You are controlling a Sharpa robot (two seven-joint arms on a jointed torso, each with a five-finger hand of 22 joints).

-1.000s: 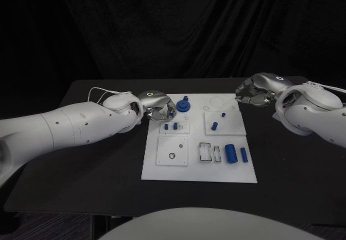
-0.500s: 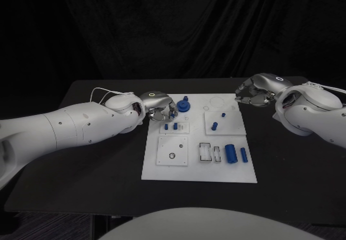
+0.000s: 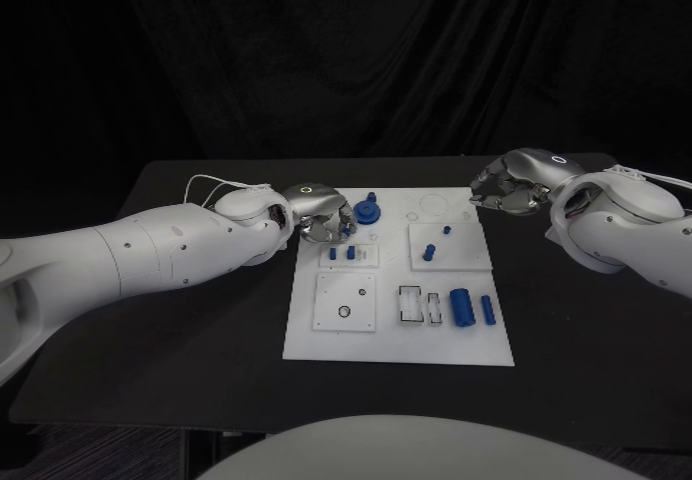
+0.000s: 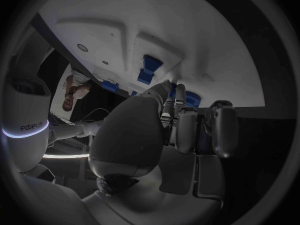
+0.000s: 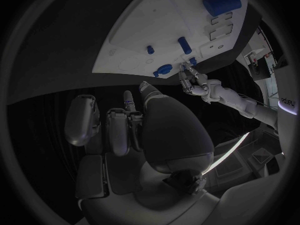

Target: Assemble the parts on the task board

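Observation:
The white task board (image 3: 397, 335) lies mid-table. At its far left a round blue part (image 3: 369, 212) with a peg on top stands on the board. My left hand (image 3: 325, 216) hovers just left of it, fingers curled in around a small blue peg at their tips. In the left wrist view the fingers (image 4: 186, 127) point at that round part (image 4: 192, 99), with two small blue pegs (image 4: 149, 69) beyond. My right hand (image 3: 506, 190) hangs off the board's far right corner, fingers curled and holding nothing. A large blue cylinder (image 3: 462, 307) and a thinner one (image 3: 488, 310) lie near the front right.
Two short blue pegs (image 3: 340, 253) stand in a small plate behind a square plate with holes (image 3: 346, 300). Another raised plate (image 3: 450, 246) carries two blue pegs. Two clear slots (image 3: 420, 304) sit beside the cylinders. Black table (image 3: 188, 330) surrounds the board.
My left hand has crept a little to the right, closer to the round blue part. The right hand and the other parts have stayed put.

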